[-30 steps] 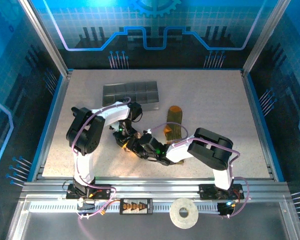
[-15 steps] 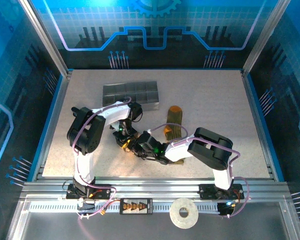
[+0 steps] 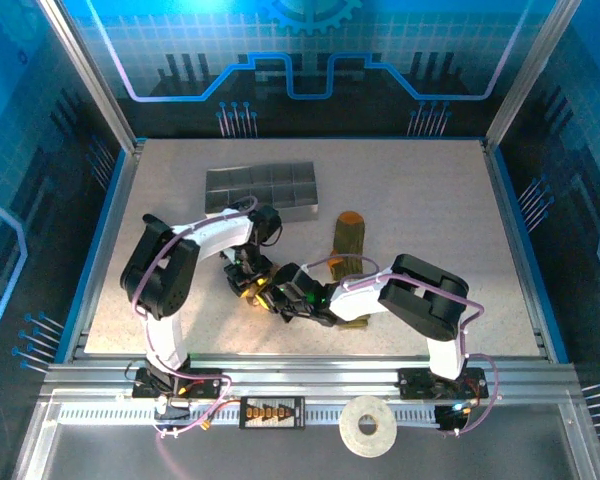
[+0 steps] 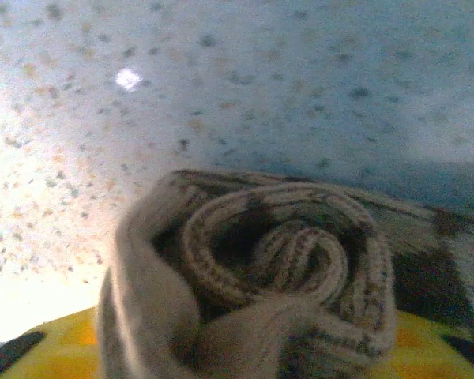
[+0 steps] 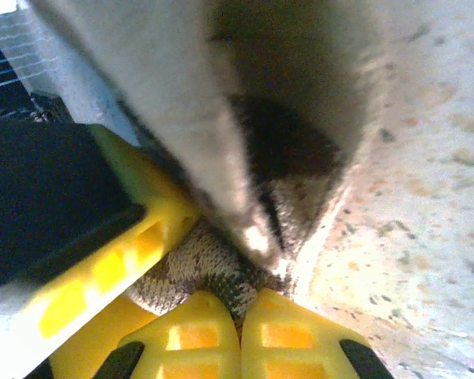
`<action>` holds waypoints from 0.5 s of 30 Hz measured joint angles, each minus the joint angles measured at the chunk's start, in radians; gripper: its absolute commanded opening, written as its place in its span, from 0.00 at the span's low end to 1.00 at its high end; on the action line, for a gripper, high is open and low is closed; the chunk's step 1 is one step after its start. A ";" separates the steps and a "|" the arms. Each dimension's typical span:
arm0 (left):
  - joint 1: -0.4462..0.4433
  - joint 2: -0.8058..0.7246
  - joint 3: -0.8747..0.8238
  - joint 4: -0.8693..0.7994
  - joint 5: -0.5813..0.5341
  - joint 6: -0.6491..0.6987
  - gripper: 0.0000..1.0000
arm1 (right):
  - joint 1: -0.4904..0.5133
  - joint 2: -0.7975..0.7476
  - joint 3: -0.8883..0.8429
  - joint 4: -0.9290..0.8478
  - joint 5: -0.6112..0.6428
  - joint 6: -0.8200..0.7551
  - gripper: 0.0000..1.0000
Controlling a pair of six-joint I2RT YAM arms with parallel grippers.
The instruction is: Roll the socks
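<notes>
speckled table [image 3: 420, 200], grey tray [image 3: 263, 190] at back left of ctr, olive sock [image 3: 348, 238] ctr, rolled beige sock [image 4: 300, 260]

**Much stays hidden around my fingers**

From above, my left gripper [image 3: 244, 282] and my right gripper [image 3: 270, 294] cover almost all of the beige-brown sock [image 4: 253, 260]. My right arm [image 3: 365, 300] hides part of the olive green sock [image 3: 348, 238]. In my left wrist view the lower edge cuts off this beige-brown sock and my fingers [image 4: 71, 335], so I cannot tell if they press it. In my right wrist view a grey blurred mass [image 5: 182, 95] sits close to the lens; I cannot name it.
</notes>
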 measured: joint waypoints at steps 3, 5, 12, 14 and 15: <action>0.017 -0.066 -0.034 0.071 0.015 0.025 0.70 | -0.008 0.001 0.006 -0.017 -0.022 0.029 0.00; 0.032 -0.119 -0.044 0.105 0.026 0.047 0.74 | -0.010 0.001 0.005 -0.019 -0.027 0.044 0.00; 0.087 -0.298 -0.095 0.167 0.045 0.132 0.70 | -0.021 0.004 0.005 -0.018 -0.055 0.074 0.00; 0.092 -0.366 -0.150 0.177 0.045 0.164 0.66 | -0.024 0.005 0.006 -0.018 -0.061 0.080 0.00; 0.092 -0.395 -0.175 0.183 0.046 0.178 0.64 | -0.026 0.006 0.006 -0.016 -0.065 0.084 0.00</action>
